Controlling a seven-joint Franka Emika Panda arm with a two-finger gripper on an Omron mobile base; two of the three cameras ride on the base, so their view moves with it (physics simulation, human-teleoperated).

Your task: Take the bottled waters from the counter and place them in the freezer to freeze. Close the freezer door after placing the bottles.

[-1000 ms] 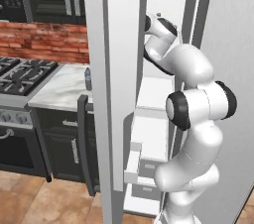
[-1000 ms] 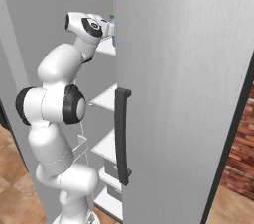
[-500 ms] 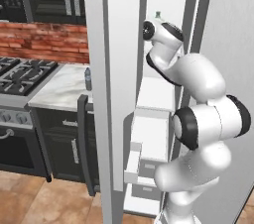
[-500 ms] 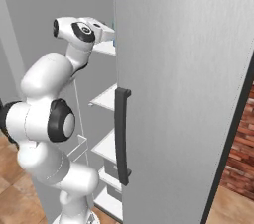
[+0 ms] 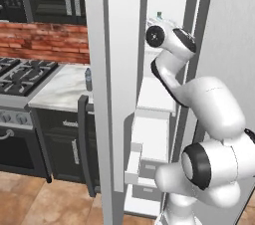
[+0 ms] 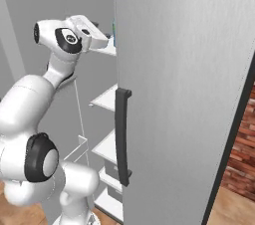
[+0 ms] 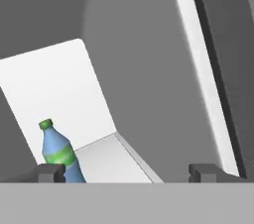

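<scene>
A translucent blue bottled water (image 7: 58, 154) with a green cap stands upright on a white shelf (image 7: 111, 159) inside the freezer. My gripper (image 7: 126, 173) is open, with nothing between its fingers. The bottle is just past my left fingertip (image 7: 48, 173) in the hand view and apart from it. From the left base view, the bottle's green cap (image 5: 159, 15) peeks over my wrist high in the freezer. The second bottled water (image 5: 88, 79), greyish with a dark cap, stands on the marble counter (image 5: 60, 93). The freezer door (image 5: 119, 94) stands wide open.
A black gas stove (image 5: 20, 77) sits left of the counter, under a brick backsplash. White freezer drawers (image 5: 149, 139) and door bins (image 5: 133, 165) lie below my arm. The wider grey fridge door (image 6: 184, 94) with its dark handle (image 6: 122, 139) is shut on the right.
My gripper has opened and let go of the blue bottle, which now stands on the shelf. The hand has drawn back a little and the elbow has swung lower.
</scene>
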